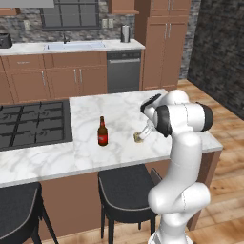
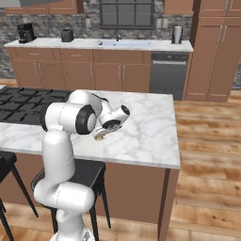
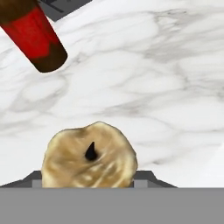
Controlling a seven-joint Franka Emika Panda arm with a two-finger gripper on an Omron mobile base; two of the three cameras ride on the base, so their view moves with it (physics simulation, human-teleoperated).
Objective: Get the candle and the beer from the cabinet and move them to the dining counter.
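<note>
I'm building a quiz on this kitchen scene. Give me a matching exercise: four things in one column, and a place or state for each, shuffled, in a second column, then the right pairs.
Things:
1. beer
2. candle
3. gas cooktop
4. stool

Places or states:
A. set into the dining counter at its far left in the left base view
B. standing upright on the marble, right of the cooktop
C. tucked on the floor below the counter's near edge
D. on the marble right by the gripper, black wick up

Pairs: 1-B, 2-D, 3-A, 4-C
</note>
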